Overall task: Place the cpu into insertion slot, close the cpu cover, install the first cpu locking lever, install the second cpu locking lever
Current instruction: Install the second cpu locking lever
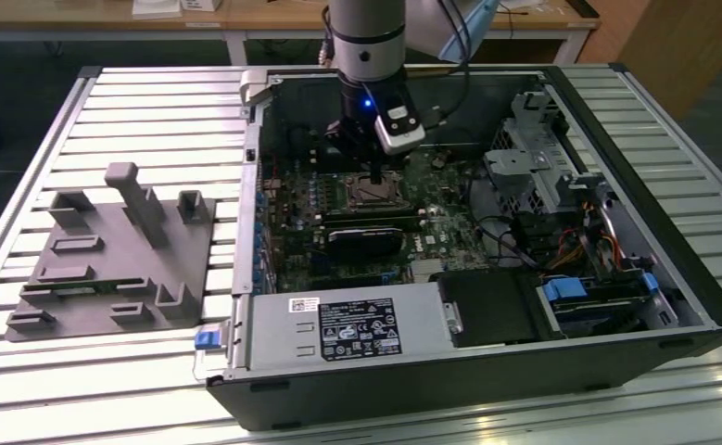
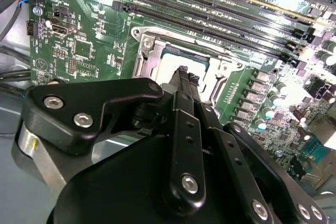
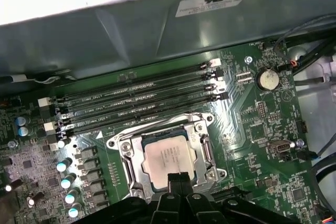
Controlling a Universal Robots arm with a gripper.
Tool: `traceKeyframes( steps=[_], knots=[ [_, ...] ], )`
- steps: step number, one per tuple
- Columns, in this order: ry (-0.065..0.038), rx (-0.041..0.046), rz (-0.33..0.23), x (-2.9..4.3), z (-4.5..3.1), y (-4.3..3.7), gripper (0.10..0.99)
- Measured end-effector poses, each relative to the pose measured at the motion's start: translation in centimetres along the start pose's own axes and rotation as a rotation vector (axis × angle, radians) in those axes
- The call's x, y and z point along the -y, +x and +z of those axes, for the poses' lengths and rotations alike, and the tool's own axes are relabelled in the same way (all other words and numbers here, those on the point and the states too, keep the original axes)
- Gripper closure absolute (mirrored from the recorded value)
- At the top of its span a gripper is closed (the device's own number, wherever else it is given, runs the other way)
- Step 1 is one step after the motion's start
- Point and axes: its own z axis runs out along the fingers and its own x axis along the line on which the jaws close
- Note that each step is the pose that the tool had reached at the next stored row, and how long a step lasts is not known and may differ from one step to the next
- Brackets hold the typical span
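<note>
The cpu (image 3: pixel 167 156) lies flat in its socket on the green motherboard (image 3: pixel 262 129), its pale metal top showing. The cpu cover (image 3: pixel 203 148), a silvery frame, lies down around it. My gripper (image 3: pixel 178 178) hovers just over the socket's edge with its two black fingers pressed together and nothing between them. In the second wrist view the gripper (image 2: pixel 187 75) points down at the cpu (image 2: pixel 167 67) inside the cpu cover (image 2: pixel 145 60). The exterior view shows the gripper (image 1: pixel 374 176) reaching into the open computer case, right above the socket (image 1: pixel 371 193).
Long black memory slots (image 3: pixel 136 100) run beside the socket, and capacitors (image 3: pixel 68 182) stand nearby. The case walls (image 1: pixel 252 148) enclose the board, with a power supply (image 1: pixel 348 329), drive cage (image 1: pixel 527 158) and cables (image 1: pixel 546 246). A grey fixture (image 1: pixel 113 255) sits at the exterior view's left.
</note>
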Motion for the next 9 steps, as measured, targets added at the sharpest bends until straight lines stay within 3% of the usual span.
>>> traceKeyframes(
  steps=[9],
  knots=[
    [0.0, 0.0, 0.0, 0.93, 0.02, -0.24, 0.98]
  ],
)
